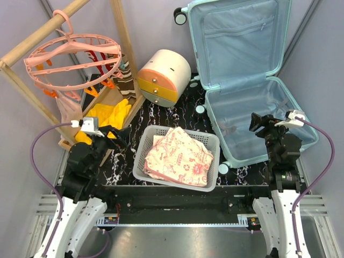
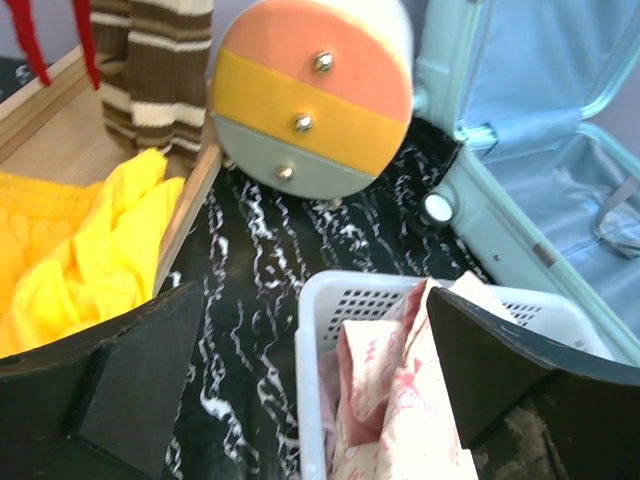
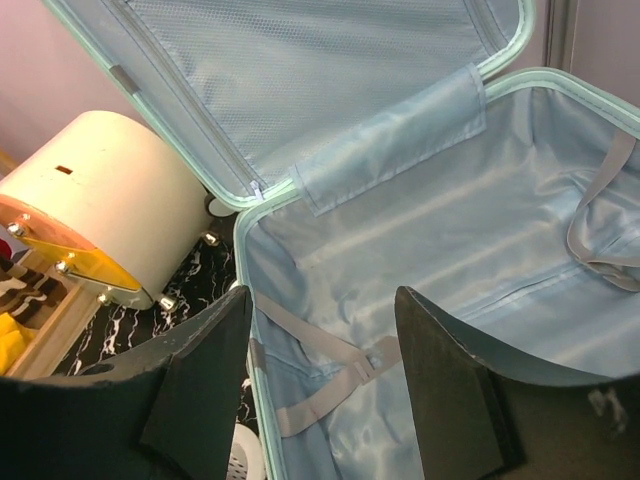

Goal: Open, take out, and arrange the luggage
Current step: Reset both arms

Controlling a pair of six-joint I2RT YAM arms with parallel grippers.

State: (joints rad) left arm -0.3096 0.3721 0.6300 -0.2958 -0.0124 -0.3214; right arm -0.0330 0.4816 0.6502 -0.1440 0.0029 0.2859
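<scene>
While the luggage (image 1: 244, 115) lies open lengthwise along the tabletop's right edge, it is faced by the nearer right tool (image 3: 322, 310), part-spread and empty; the left tool (image 2: 315, 295) is held wide.

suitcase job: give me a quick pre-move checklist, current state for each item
1. Suitcase open, lid propped up behind it: ok.
2. Suitcase bottom emptied: ok, only loose straps lie on the lining.
3. Right tool open and empty, over the lining: ok.
4. Left tool open and empty, by the basket's left side: ok.
5. Clothes fully inside the basket: cannot tell, their far edge hides the rim.
</scene>
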